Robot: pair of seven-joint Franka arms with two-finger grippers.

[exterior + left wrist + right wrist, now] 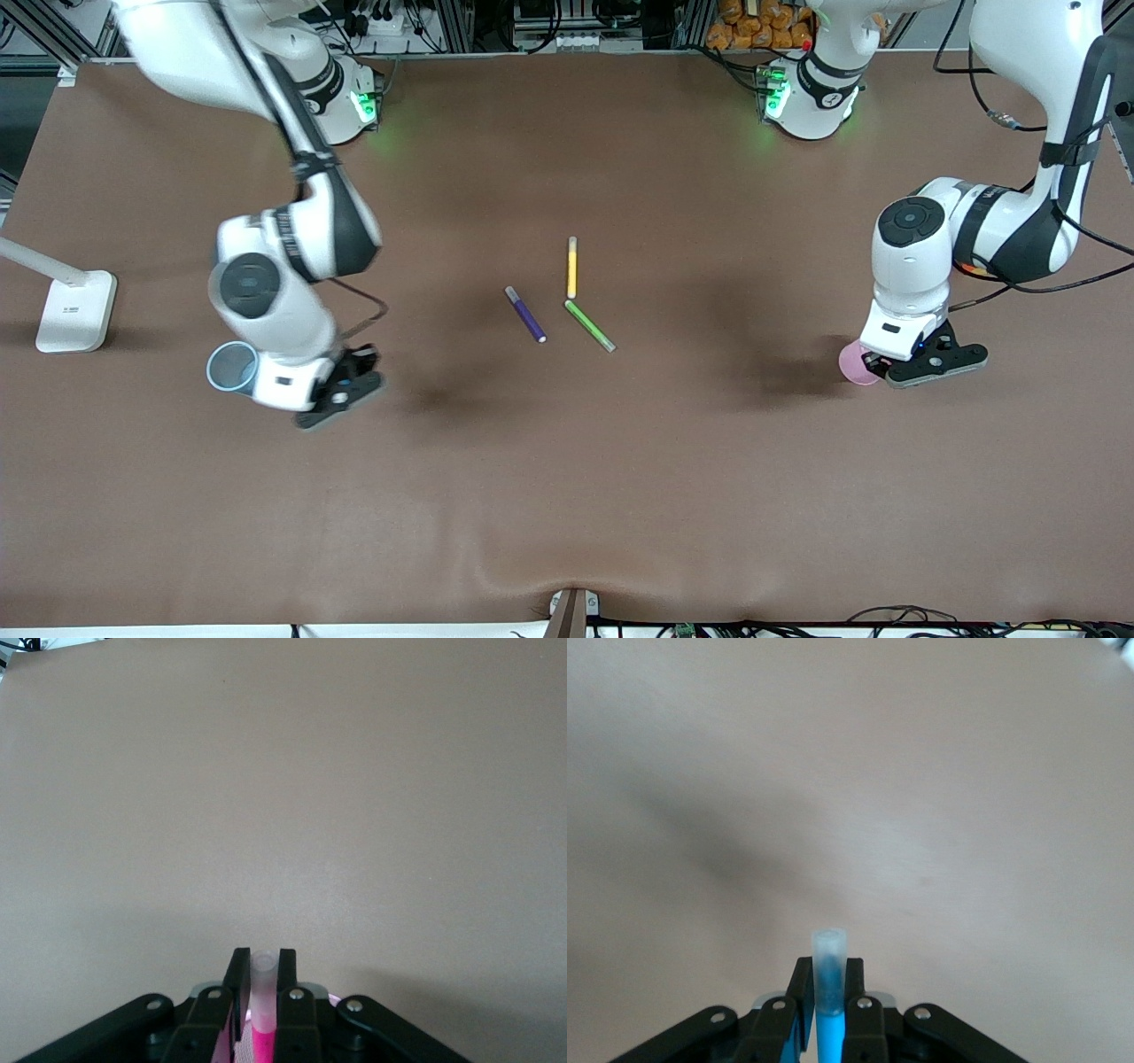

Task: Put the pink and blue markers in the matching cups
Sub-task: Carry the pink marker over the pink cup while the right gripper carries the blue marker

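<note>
Surface: brown bench [567, 496], the arm bases along its top edge in the front view and a white lamp base [76, 310] at the right arm's end.

Left claw [263, 979]: pressed together on the pink marker [263, 1032], pinching it upright with its pale cap standing clear between the fingers. From the front view it hangs at the left arm's end of the bench, directly over the pink cup [854, 363].

Pink cup: a good part of it shows past the wrist, but I cannot tell whether the marker's lower end has entered it.

Right claw [829, 983]: pressed together on the blue marker [829, 1028], likewise vertical, greyish cap up. It is still well to the side of the blue cup [232, 367] at the right arm's end, high over the bench.

Why held so: a vertical pen gripped near its upper part can drop straight down into a narrow tapered cup without tipping it.

Why cups sit apart: one cup at each arm's end lets both arms work without crossing.

Left alone: purple pen [525, 314], yellow pen [572, 268] and green pen [590, 325] lie mid-bench, well apart from both cups; they match no cup.

Stage, as I judge it: both markers lifted and carried, release not yet made; the right claw still has a good way to travel to its cup.
</note>
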